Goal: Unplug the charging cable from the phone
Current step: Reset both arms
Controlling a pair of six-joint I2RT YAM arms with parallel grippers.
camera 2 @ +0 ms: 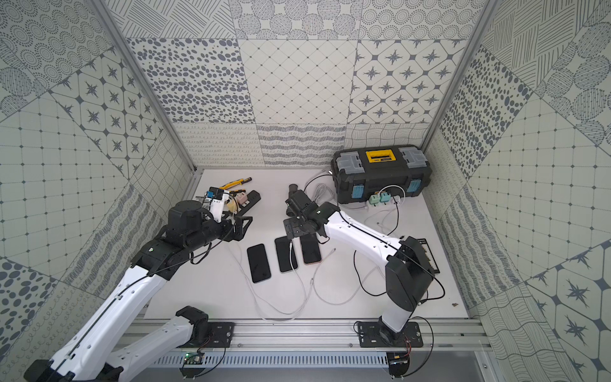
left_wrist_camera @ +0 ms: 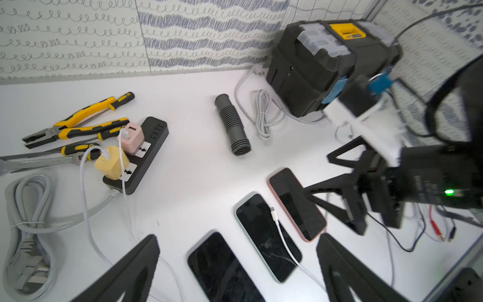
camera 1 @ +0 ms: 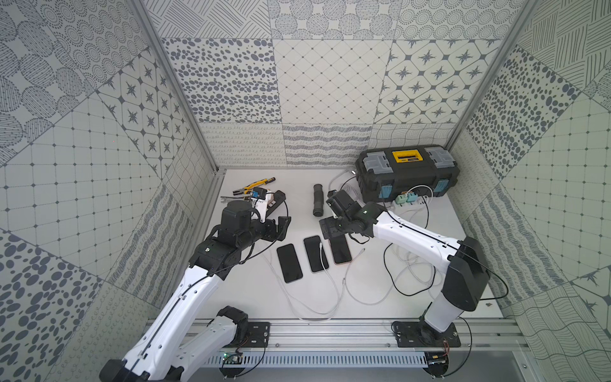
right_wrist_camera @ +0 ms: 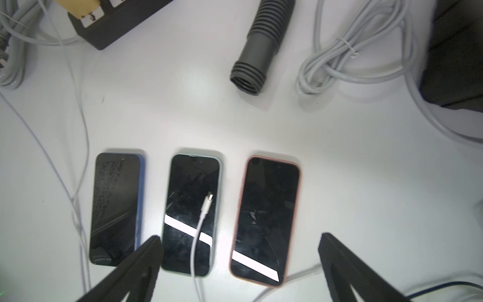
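Observation:
Three dark-screened phones lie side by side mid-table: a blue-edged phone [right_wrist_camera: 115, 206] [camera 1: 289, 263], a pale-green-edged phone [right_wrist_camera: 188, 209] [camera 1: 315, 254] and a pink-edged phone [right_wrist_camera: 266, 217] [camera 1: 340, 252]. A white charging cable runs up over the green-edged phone. Its plug [right_wrist_camera: 207, 200] [left_wrist_camera: 274, 213] lies loose on the screen, in no port. My right gripper [right_wrist_camera: 240, 236] [camera 1: 332, 228] hangs open above the far ends of the green and pink phones, holding nothing. Left of the phones my left gripper [left_wrist_camera: 239, 236] [camera 1: 282, 228] is open and empty.
A black toolbox [camera 1: 408, 172] stands back right, with a power strip and chargers [camera 1: 406, 198] in front. Back centre lie a grey ribbed hose [camera 1: 318, 200] and a coiled grey cord [right_wrist_camera: 326, 60]. Back left are a black power strip [left_wrist_camera: 141, 154], pliers [left_wrist_camera: 78, 125] and a wrench. White cables loop [camera 1: 330, 297] across the table's front.

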